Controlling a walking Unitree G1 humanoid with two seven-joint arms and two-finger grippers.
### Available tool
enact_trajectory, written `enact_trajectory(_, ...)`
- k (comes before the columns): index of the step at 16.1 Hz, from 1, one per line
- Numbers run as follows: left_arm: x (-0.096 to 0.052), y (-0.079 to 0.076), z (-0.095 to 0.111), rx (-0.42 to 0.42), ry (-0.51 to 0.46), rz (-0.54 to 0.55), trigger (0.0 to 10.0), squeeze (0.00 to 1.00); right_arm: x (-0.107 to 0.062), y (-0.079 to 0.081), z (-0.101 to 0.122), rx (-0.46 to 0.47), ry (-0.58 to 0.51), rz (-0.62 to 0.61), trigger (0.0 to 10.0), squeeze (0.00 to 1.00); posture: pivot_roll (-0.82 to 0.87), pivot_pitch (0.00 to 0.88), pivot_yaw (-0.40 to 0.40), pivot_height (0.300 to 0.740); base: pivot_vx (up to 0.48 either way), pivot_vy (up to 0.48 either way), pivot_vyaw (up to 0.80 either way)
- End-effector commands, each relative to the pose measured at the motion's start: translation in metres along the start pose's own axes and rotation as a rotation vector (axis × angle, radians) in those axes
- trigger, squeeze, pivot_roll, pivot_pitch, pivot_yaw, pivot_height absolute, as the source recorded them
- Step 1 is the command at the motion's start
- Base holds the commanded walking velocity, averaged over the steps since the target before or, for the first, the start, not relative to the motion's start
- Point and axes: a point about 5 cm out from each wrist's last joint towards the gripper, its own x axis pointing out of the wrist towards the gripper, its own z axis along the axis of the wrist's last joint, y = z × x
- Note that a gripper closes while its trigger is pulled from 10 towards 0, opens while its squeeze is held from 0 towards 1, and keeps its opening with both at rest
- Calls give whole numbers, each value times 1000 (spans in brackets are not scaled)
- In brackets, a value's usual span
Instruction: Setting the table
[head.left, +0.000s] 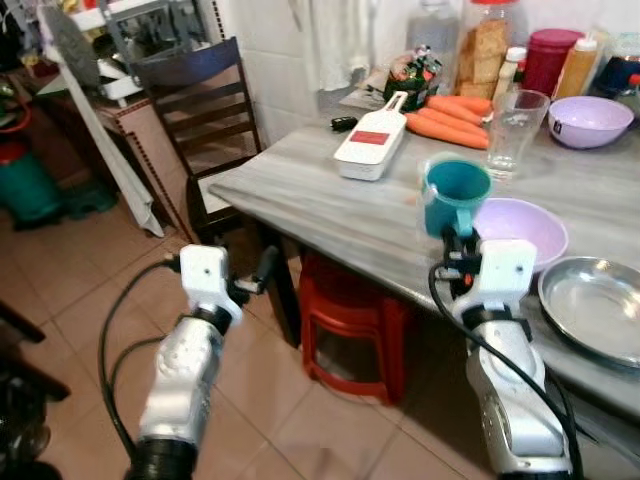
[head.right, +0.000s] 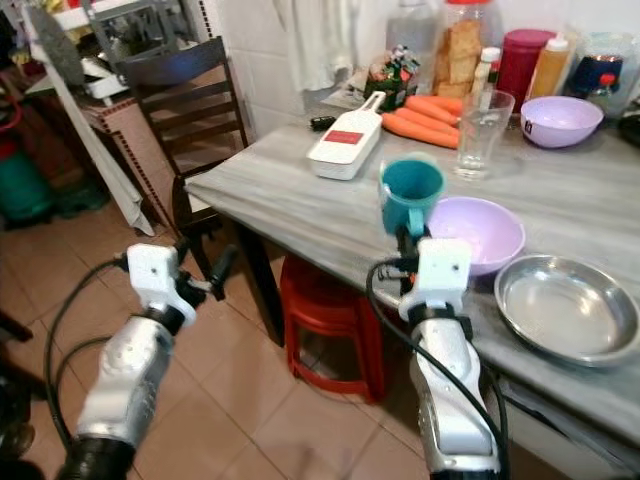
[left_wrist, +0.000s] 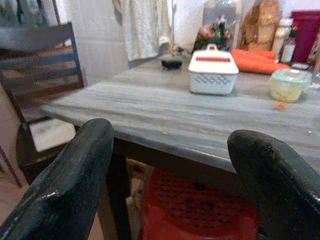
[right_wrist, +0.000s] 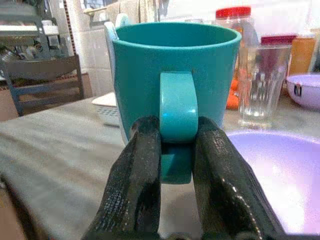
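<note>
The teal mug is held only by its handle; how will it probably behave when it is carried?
The teal mug looks like rigid plastic, so probably light. The right gripper pinches only its handle, so it may swing or tilt.

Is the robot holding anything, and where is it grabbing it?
Yes. The right gripper holds the teal mug upright by its handle, one finger on each side. The left gripper is open, holding nothing.

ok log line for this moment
right gripper: jaws shut on mug handle, upright above table | left gripper: open, off table edge | bowl beside mug
</note>
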Motion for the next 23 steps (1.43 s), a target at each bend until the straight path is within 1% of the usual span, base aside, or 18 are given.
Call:
enact_trajectory(1, 1, 4, 7, 31, -13, 10, 10000, 0, 3, 5, 5, 7, -24, 7, 10000, 0, -90, 0, 112, 740, 0, 0, 0)
enact_trajectory(4, 5, 2, 12, 31, -32, 6, 10000, 0, 3, 5, 6, 2, -29, 9, 10000, 0, -92, 0, 113, 740, 0, 0, 0)
enact_trajectory(8, 4, -4, 13, 31, -32, 0, 10000, 0, 4, 5, 6, -1, -31, 7, 10000, 0, -93, 0, 112, 740, 0, 0, 0)
enact_trajectory(11, 4, -4, 13, 37, -32, -7, 10000, 0, 4, 5, 6, -6, -34, 10, 10000, 0, -91, 0, 112, 740, 0, 0, -627)
enact_trajectory(20, 5, -6, 18, 31, -37, -16, 10000, 0, 4, 6, 7, -9, -41, 11, 10000, 0, -91, 0, 114, 740, 0, 0, -800)
enact_trajectory(23, 6, -7, 19, 25, -45, -16, 10000, 0, 4, 6, 9, -33, -57, 18, 10000, 0, -93, 0, 111, 740, 0, 0, -800)
